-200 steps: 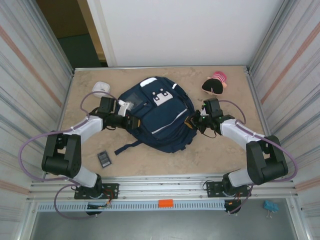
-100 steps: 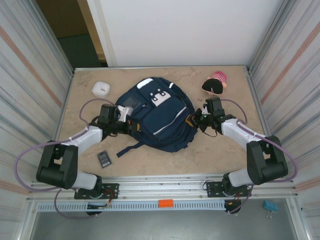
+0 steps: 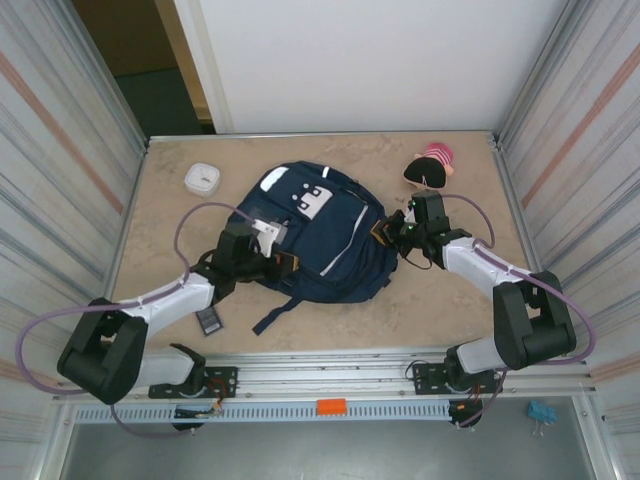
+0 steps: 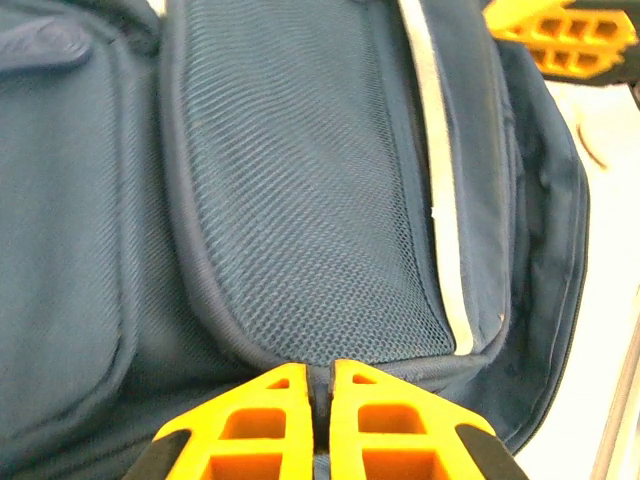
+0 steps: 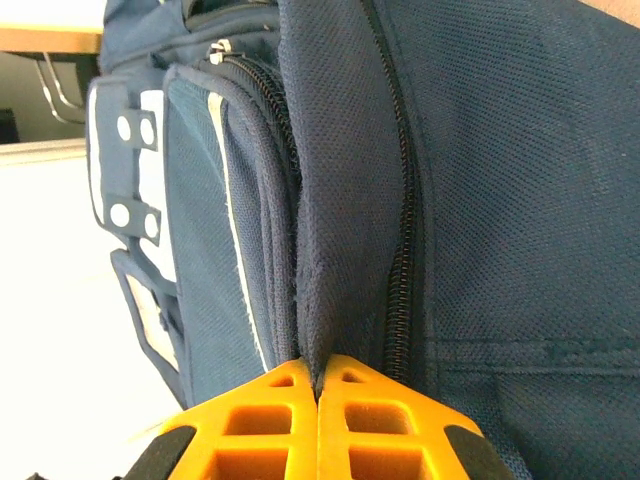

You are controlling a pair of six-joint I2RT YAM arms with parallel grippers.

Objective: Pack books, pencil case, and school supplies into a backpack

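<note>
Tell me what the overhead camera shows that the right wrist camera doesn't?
Overhead: the table, the left gripper shut on the backpack, a white slab, a pink-and-black item, a small black rectangle. Right wrist: close up, the zipper and a fabric fold pinched between orange fingers. Both: the backpack, with the right gripper shut on it.

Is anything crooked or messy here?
The backpack lies crooked on the table, its fabric pinched on both sides by the left end effector and the right end effector. One strap trails loose toward the near edge. Nothing looks spilled or torn.
</note>
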